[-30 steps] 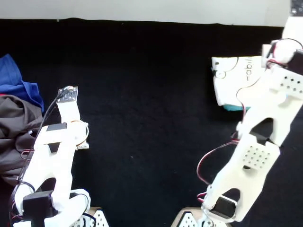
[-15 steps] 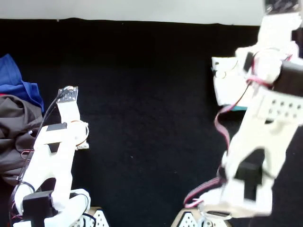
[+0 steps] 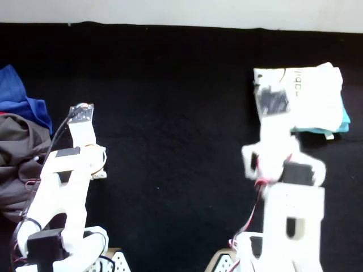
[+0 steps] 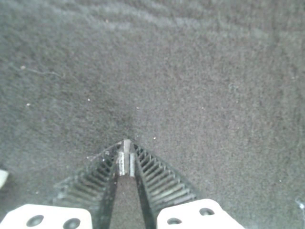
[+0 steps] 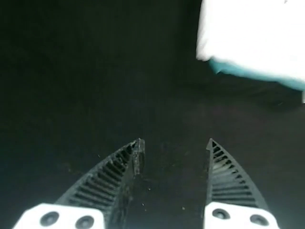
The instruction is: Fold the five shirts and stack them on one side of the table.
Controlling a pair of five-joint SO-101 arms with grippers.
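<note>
A folded white shirt [image 3: 306,93] lies on a folded teal shirt [image 3: 342,120] at the table's back right. Both show in the right wrist view, white shirt [image 5: 252,33] above teal edge [image 5: 257,75]. My right gripper [image 5: 174,145] is open and holds nothing, hovering over black cloth a short way from that stack. The right arm [image 3: 286,175] stands just in front of the stack's left part. At the left edge lies a crumpled heap: a blue shirt [image 3: 16,90] and a dark grey one [image 3: 17,153]. My left gripper [image 4: 125,145] is shut on nothing, low over the cloth beside the heap [image 3: 82,111].
A black cloth [image 3: 176,113] covers the table, and a pale wall runs along its far edge. The wide middle stretch between the two arms is bare cloth. Both arm bases sit at the near edge.
The right arm swung from the right edge towards the centre, coming off the folded stack, so more of the white shirt now shows. The left arm has kept still.
</note>
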